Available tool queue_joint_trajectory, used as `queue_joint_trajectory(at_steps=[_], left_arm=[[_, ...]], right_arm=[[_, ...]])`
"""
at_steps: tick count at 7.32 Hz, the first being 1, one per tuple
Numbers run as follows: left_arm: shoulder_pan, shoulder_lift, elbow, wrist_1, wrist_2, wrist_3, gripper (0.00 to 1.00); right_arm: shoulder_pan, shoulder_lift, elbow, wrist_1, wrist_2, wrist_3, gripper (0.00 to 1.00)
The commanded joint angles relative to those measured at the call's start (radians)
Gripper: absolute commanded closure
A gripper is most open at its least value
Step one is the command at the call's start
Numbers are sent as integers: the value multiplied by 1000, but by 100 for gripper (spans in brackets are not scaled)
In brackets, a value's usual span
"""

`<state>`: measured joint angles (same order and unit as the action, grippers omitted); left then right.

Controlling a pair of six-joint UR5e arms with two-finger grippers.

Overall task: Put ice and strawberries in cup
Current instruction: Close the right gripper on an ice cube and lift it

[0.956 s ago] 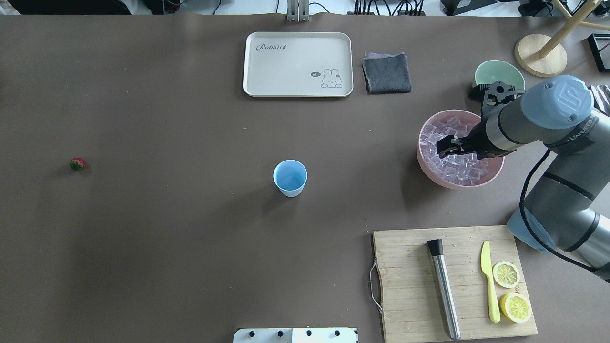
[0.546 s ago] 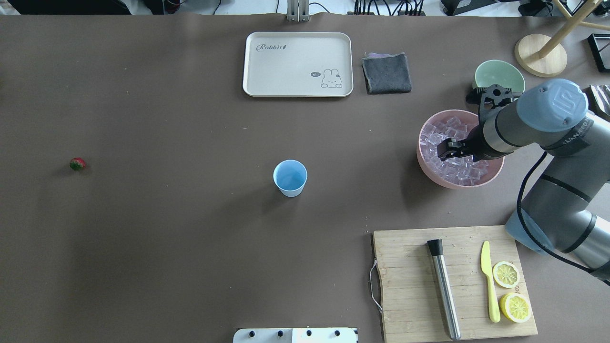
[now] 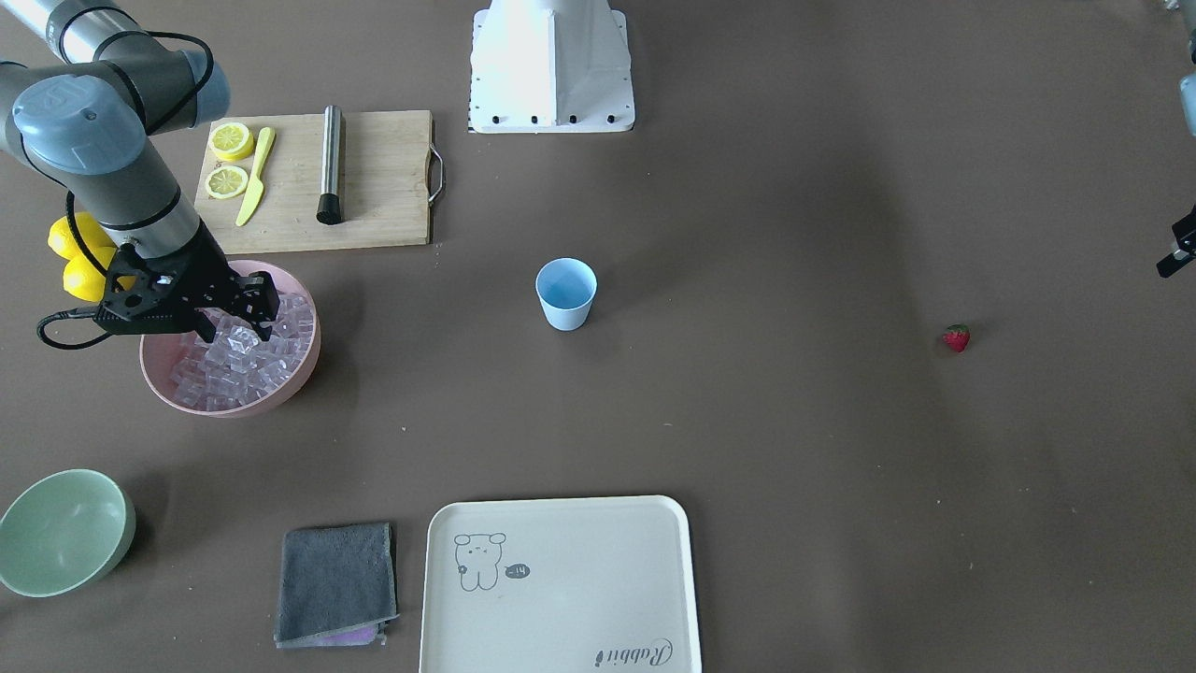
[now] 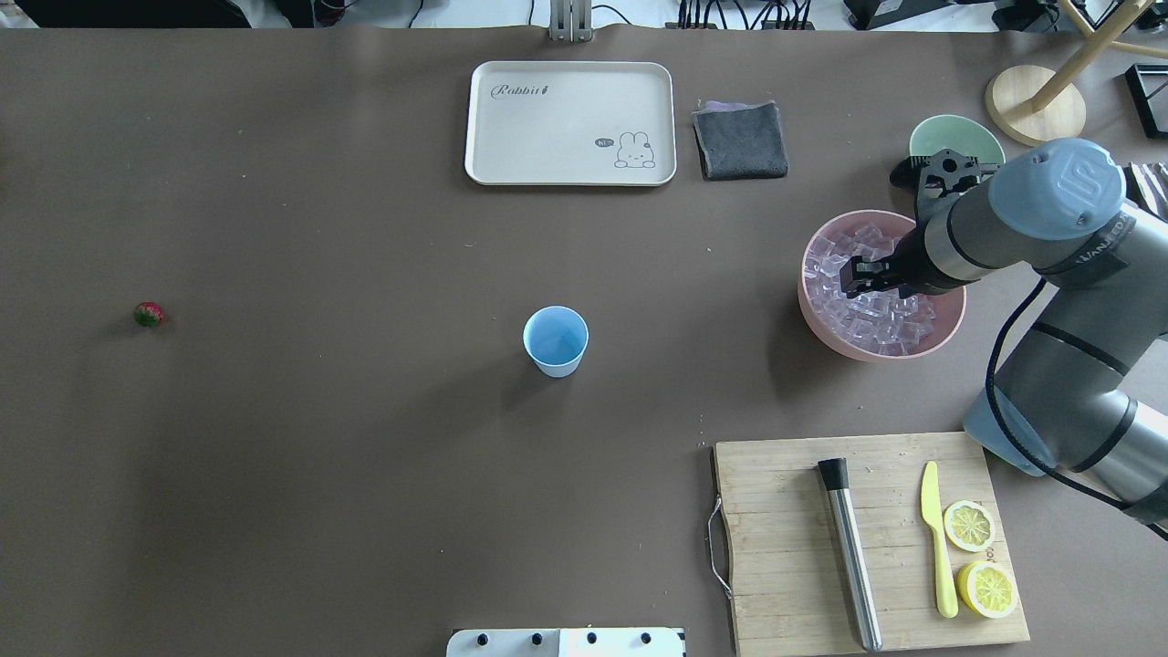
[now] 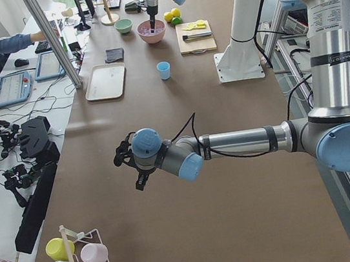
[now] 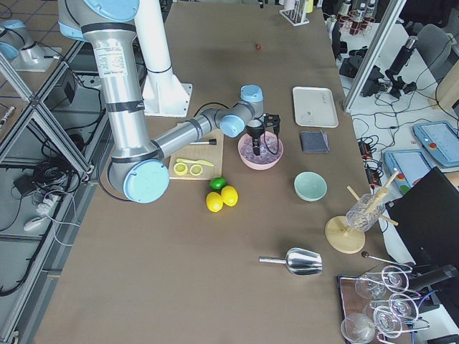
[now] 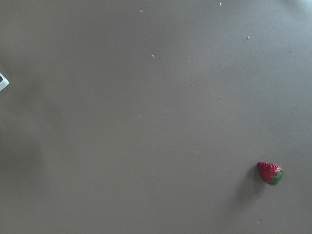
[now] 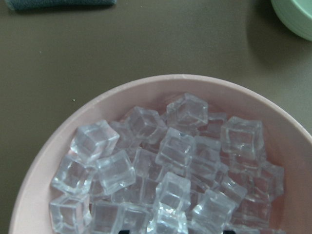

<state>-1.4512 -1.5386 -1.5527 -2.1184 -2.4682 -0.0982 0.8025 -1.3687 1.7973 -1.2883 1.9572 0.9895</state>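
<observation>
The brown table [image 4: 274, 456] fills the overhead view, and nothing on it suggests either transfer has been made. At the right of that view the right arm bends over the pink bowl [image 4: 849, 345], with the right gripper [image 3: 234, 320] lowered onto the pile. Its jaws stand apart and are not yet clenched on a cube. Only the fingertips edge into the bottom of its wrist view. The cup [image 4: 556, 339] stands upright at the centre of the overhead frame, well apart from the bowl, and its blue inside looks bare. The ice [image 8: 175, 146] lies heaped in the bowl. The strawberry [image 4: 148, 314] sits alone at the far left of the overhead view, low right in the left wrist view. The left gripper [image 5: 128, 167] hangs above that end of the table — whether it is released or clenched I cannot tell. By my reading the task is at its first pick: both the ice and the berry are left to carry.
</observation>
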Motion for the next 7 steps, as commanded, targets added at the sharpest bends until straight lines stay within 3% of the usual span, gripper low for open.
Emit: queue_joint_trajectory(at_steps=[1, 2, 3, 4, 6, 7], left_arm=[[2, 0, 0, 0, 0, -2, 2], [2, -2, -1, 0, 0, -2, 2], [2, -2, 0, 0, 0, -2, 2], [3, -2, 0, 2, 0, -2, 2], [3, -2, -1, 0, -2, -2, 2], [3, -2, -1, 0, -2, -2, 2]], right_arm=[[7, 22, -22, 1, 0, -3, 30], [7, 20, -24, 0, 0, -3, 34], [9, 20, -23, 1, 2, -3, 60], [10, 22, -15, 1, 2, -2, 100], [24, 20, 5, -3, 14, -2, 100], [35, 25, 48, -66, 25, -2, 100]])
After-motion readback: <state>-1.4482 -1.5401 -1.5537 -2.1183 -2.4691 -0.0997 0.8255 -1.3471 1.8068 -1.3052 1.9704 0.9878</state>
